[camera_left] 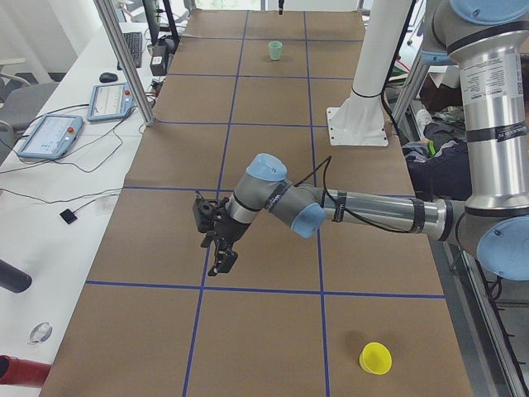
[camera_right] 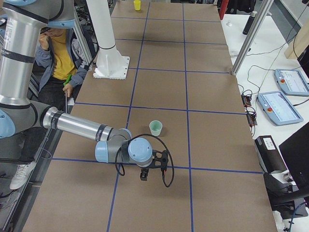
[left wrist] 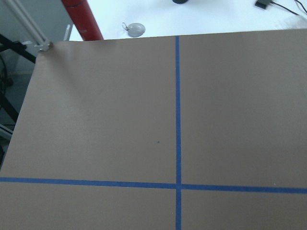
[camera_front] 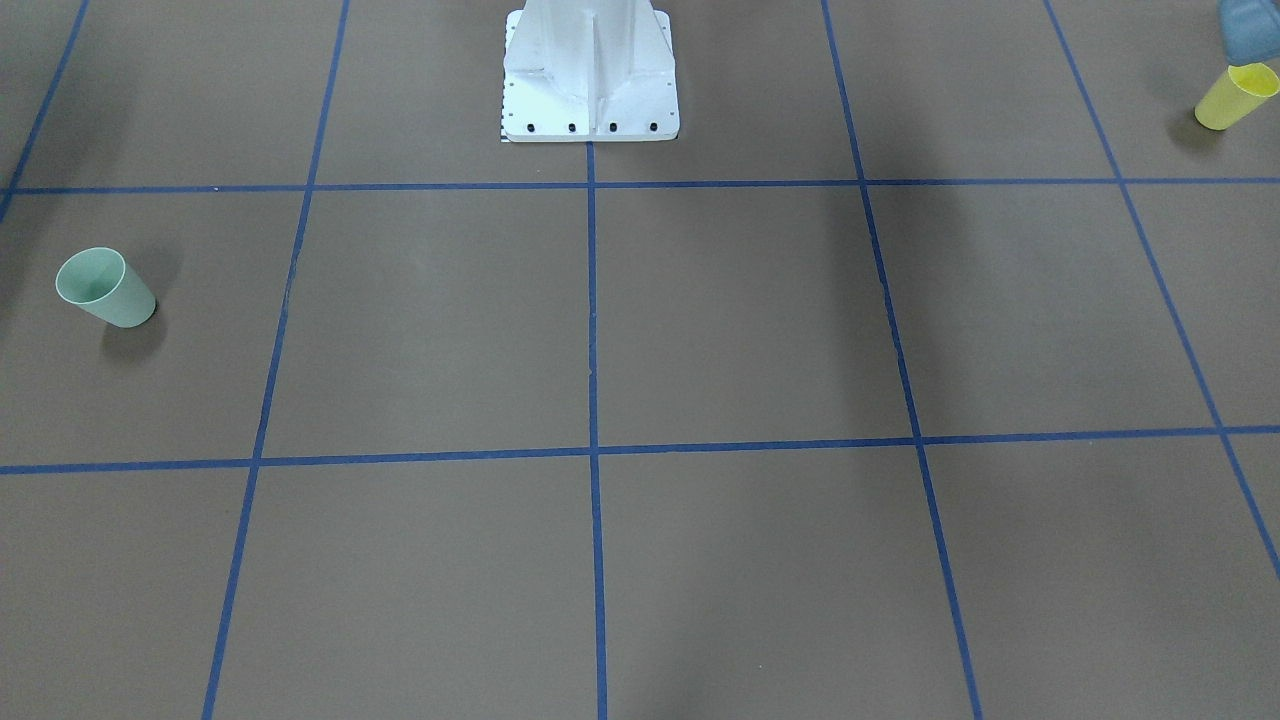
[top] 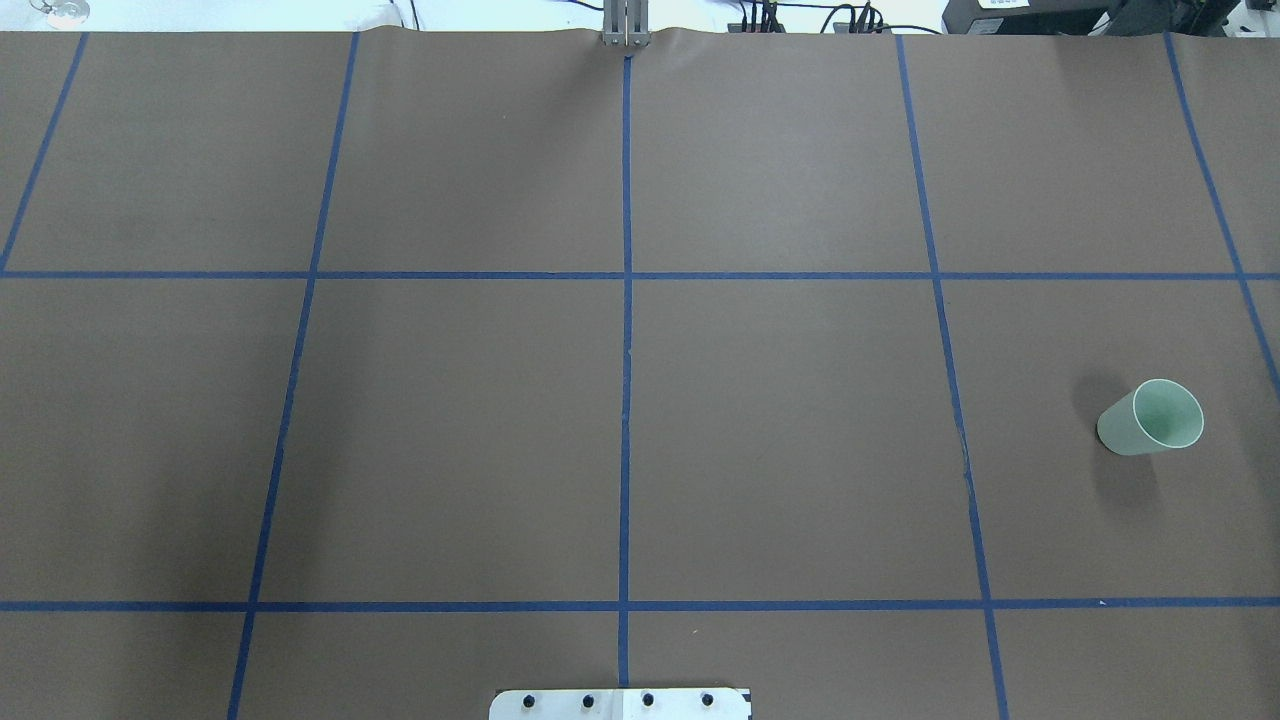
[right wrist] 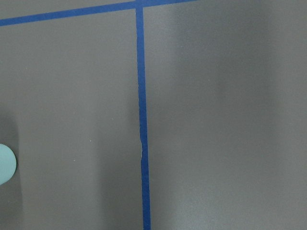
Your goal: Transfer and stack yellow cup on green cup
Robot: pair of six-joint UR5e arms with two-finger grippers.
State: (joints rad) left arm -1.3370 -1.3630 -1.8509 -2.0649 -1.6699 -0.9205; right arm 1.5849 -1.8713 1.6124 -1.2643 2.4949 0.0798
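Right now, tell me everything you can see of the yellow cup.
The yellow cup is a small, bright, plain tumbler, plastic by its look, tapered from a wider rim to a narrower base. It stands upright, mouth up, seemingly empty, on the brown table at the end on the robot's left, close to the robot's side. Only the table touches it; the left pincer hangs apart from it.

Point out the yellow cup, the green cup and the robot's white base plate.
yellow cup (camera_front: 1228, 103), exterior front-facing view, on its side wall.
green cup (top: 1118, 428), overhead exterior view, on its outer wall.
white base plate (camera_front: 560, 112), exterior front-facing view, on its flat flange.
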